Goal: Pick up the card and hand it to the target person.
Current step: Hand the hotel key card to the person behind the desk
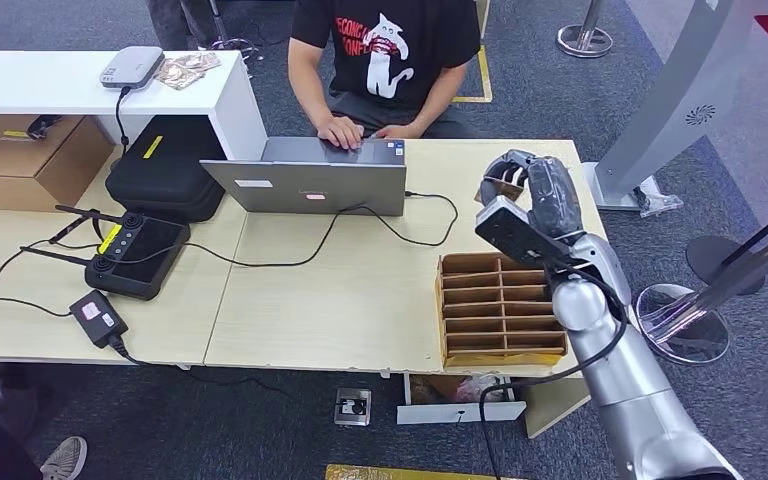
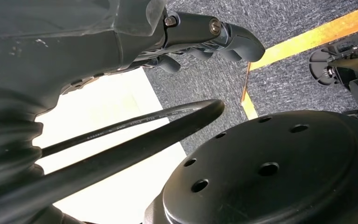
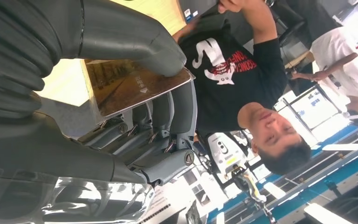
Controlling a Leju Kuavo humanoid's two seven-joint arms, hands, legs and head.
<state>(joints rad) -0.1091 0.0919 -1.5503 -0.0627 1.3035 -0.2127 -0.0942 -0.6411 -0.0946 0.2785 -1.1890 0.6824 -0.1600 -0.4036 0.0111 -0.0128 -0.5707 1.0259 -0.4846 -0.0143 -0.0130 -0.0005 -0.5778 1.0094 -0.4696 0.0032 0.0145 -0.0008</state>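
Brown and glossy, the card sits pinched between the thick thumb and the darker fingers of the right hand, which is raised above the far right corner of the desk, just beyond the cardboard sorting tray. A person in a black printed shirt sits across the desk, hands on a grey laptop. The left hand hangs low over grey carpet, fingers curled in and holding nothing.
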